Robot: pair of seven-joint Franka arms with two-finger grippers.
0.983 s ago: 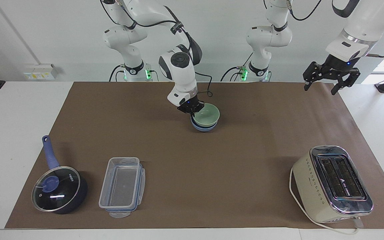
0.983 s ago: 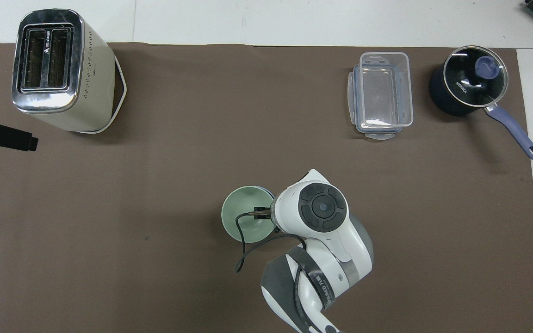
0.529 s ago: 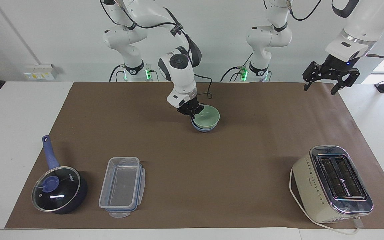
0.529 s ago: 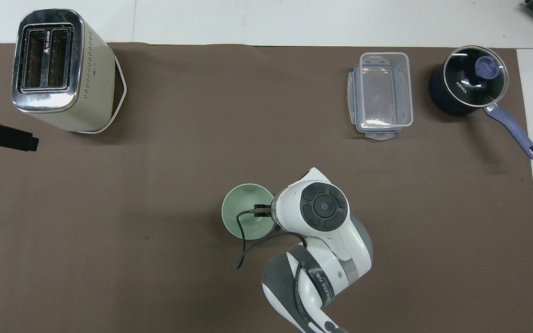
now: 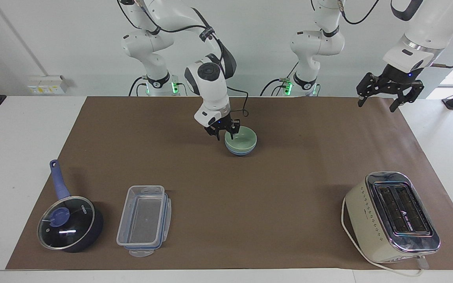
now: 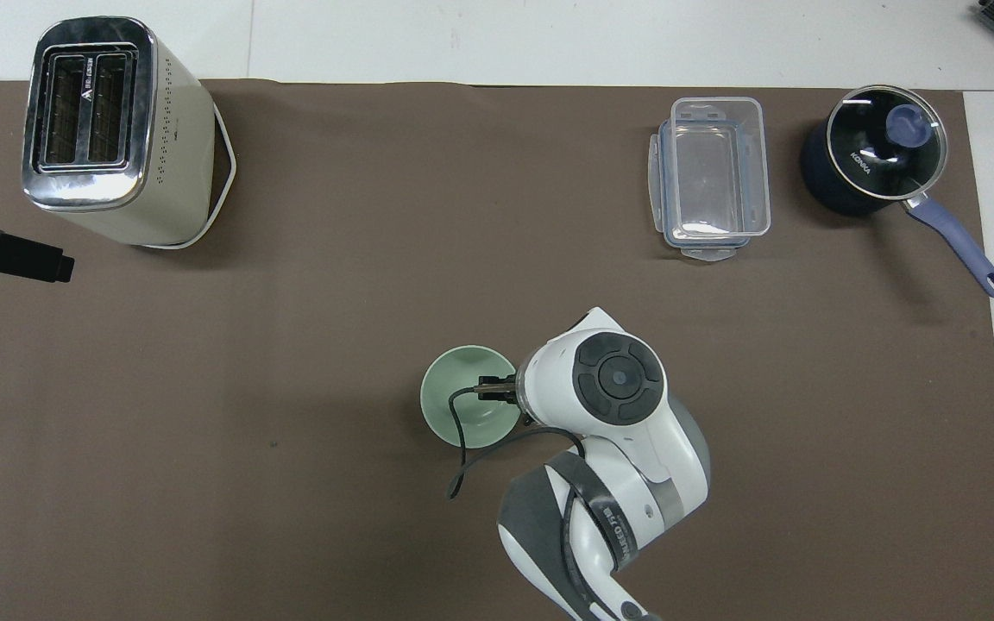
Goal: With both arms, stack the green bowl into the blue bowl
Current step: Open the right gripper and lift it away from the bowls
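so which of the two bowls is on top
The green bowl, nested inside the blue bowl, of which only the lower part shows beneath it. The right gripper is at its rim.

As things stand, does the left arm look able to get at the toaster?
Probably yes. The left gripper hangs open in the air at its own end of the table, and the toaster stands at that same end with only bare mat around it; the right gripper is busy at the green bowl.

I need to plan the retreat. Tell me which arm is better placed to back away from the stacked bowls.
Right. The right gripper sits open at the rim of the green bowl, nested in the blue bowl, so it likely lifts clear next. The left gripper waits open over the table's edge.
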